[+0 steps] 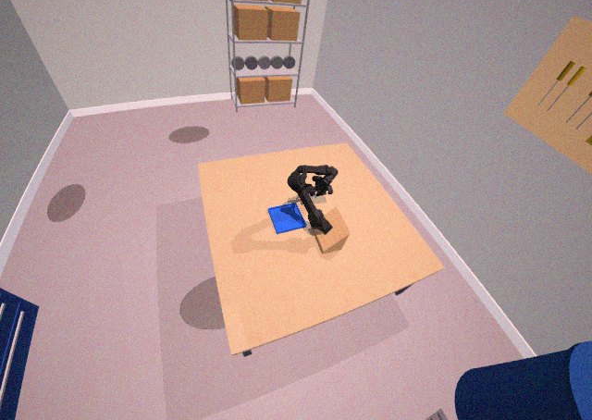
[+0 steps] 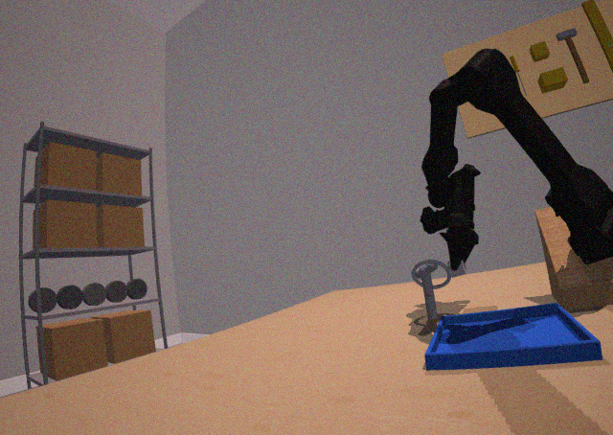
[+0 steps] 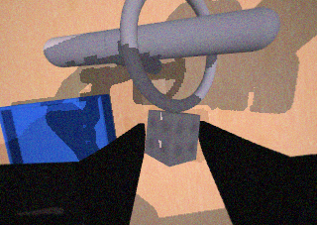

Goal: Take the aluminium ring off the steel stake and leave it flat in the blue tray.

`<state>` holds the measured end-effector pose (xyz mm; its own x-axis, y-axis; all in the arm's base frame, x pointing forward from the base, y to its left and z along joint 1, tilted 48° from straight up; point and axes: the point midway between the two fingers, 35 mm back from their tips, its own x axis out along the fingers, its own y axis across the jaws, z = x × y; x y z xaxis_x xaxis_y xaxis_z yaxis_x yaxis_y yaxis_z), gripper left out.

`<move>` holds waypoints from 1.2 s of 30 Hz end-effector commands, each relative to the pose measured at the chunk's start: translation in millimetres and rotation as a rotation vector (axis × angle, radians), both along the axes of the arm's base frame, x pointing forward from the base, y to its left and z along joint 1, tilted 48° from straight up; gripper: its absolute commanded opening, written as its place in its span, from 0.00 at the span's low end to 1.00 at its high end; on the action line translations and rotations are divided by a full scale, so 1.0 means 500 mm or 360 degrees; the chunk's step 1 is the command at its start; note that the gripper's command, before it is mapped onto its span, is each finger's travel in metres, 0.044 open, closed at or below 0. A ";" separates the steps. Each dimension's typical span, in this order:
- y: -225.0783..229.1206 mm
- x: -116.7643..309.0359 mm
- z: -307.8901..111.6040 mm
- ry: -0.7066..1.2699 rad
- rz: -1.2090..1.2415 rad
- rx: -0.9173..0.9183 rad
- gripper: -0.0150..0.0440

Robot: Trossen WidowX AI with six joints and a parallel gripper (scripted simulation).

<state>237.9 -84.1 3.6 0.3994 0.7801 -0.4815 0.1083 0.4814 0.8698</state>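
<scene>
Pincer clamped on the ring's tab, tips together on either side of it. Ring is up at cross-bar height, off the worktop, around the top of the stake; in the exterior view it lies left of the pincer. Key relation: ring vs cross-bar. In the wrist view the bar runs left-right through the ring's opening, both ends sticking out past the rim, ring's long axis roughly across it. So ring looks tilted and not off yet. Next probably needs sliding it along the bar over one end, likely with more tilt; straight lift could snag. Tray sits near and right of the stake, for later.
</scene>
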 end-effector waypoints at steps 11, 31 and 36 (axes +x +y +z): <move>-0.022 -0.002 -0.005 -0.0010 0.0000 -0.0005 0.25; -0.048 -0.008 -0.012 -0.0010 0.0000 -0.0007 0.25; -0.053 -0.009 -0.016 -0.0010 0.0000 -0.0007 0.25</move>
<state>233.1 -106.9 -3.1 0.4006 0.7800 -0.4808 0.1069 0.4813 0.8700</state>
